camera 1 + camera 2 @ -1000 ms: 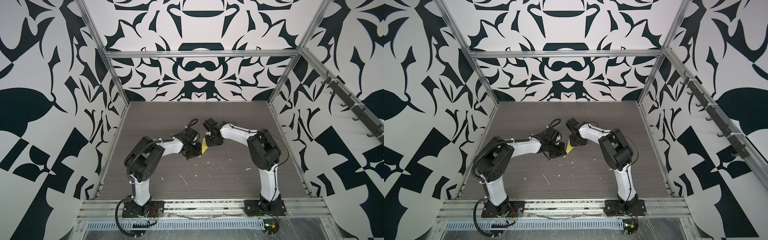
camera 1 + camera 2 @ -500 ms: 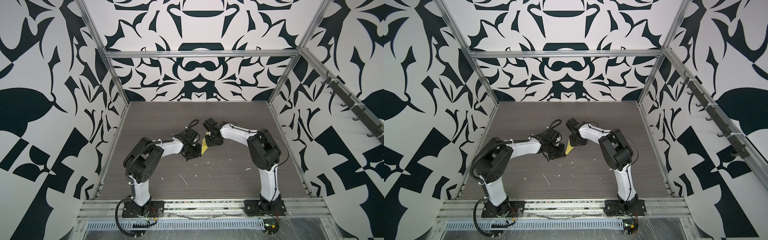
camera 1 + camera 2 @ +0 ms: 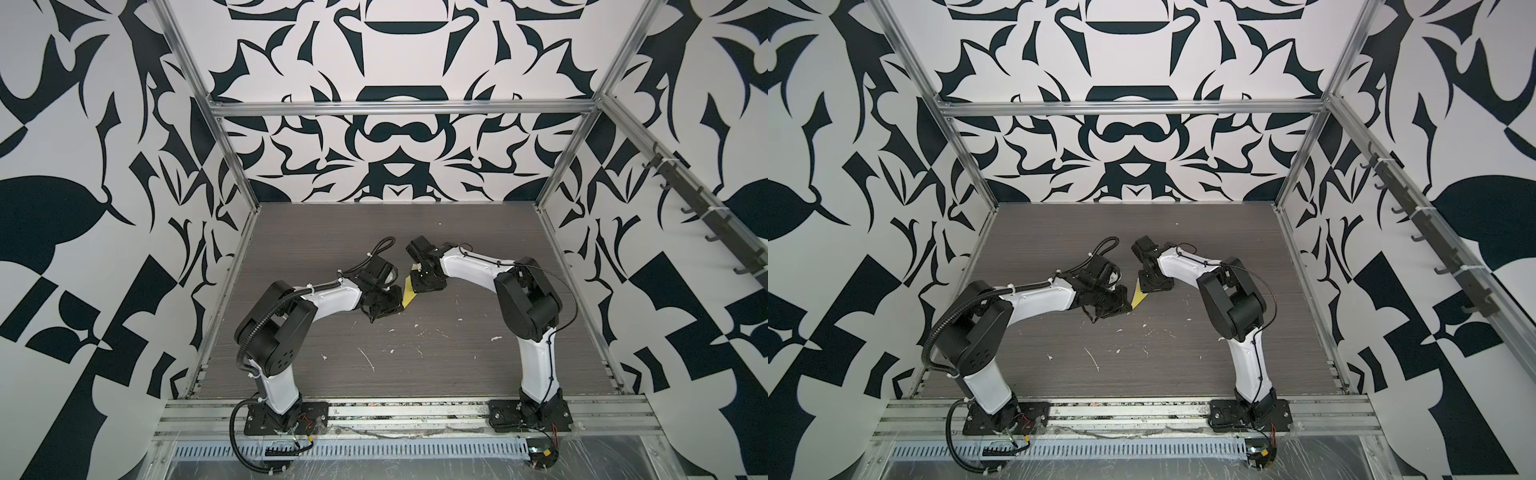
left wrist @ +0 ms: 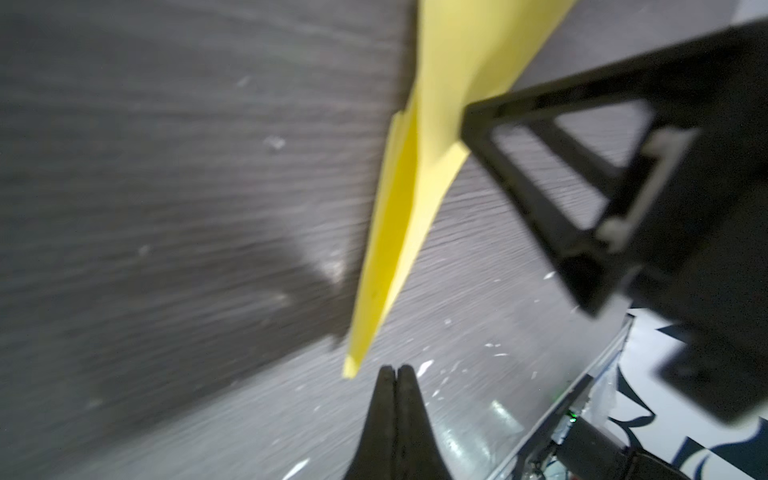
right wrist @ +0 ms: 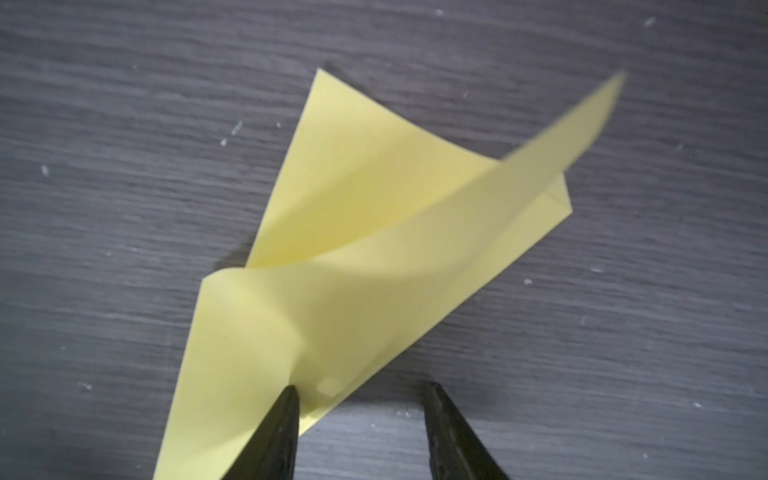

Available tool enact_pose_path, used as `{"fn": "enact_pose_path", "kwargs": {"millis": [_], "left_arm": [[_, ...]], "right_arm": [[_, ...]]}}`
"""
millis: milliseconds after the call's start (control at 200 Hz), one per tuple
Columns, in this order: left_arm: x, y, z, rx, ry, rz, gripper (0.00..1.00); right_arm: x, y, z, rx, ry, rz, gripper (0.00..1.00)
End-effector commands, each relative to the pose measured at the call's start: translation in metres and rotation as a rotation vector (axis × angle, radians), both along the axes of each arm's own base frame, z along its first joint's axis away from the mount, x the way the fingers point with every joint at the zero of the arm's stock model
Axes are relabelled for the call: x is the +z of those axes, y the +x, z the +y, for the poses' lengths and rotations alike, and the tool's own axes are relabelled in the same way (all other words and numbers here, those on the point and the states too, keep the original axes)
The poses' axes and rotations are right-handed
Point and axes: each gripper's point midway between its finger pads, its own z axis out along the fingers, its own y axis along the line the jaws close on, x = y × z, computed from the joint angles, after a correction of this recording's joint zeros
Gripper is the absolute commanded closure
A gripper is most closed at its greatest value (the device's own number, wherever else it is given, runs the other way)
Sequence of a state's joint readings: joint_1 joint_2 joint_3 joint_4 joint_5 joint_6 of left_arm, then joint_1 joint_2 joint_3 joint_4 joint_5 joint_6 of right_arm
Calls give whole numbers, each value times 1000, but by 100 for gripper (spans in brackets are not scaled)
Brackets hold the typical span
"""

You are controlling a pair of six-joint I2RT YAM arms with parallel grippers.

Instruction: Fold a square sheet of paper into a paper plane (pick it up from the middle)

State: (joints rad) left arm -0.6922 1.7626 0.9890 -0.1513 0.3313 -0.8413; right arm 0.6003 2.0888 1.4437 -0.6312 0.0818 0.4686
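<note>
Grey wood-grain tabletop [image 3: 457, 374] carries scattered white flecks [image 3: 368, 359] nearest the arm bases. Beyond them, at mid-table, the left pincer [image 4: 397, 370] is closed with nothing between its fingers, its tips just beside the narrow point of the sheet of paper [image 3: 409, 294] [image 3: 1139, 296]. This yellow sheet, folded into a long tapering wedge, lies on the tabletop between the two arms. Its long axis runs near to far, the sharp end aimed at the left pincer and the wide end farther back at the right pincer [image 5: 361, 386]. That pincer is open: one fingertip [image 5: 286, 401] sits over the paper's edge, the other over bare tabletop. An upper flap curls up off the lower layer
</note>
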Motion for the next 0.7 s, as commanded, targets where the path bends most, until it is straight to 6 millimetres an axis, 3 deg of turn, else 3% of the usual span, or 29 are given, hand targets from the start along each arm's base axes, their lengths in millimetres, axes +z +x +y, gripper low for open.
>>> {"fn": "enact_pose_path", "kwargs": {"millis": [0, 300, 695], "left_arm": [[10, 9, -12, 2, -55, -27, 100], [-8, 28, -13, 43, 20, -31, 100], [-32, 21, 1, 48, 114, 21, 100]], "right_arm": [[-76, -61, -52, -20, -218, 261, 51], [-76, -61, -53, -20, -217, 262, 52], [-78, -61, -53, -20, -219, 264, 52]]}}
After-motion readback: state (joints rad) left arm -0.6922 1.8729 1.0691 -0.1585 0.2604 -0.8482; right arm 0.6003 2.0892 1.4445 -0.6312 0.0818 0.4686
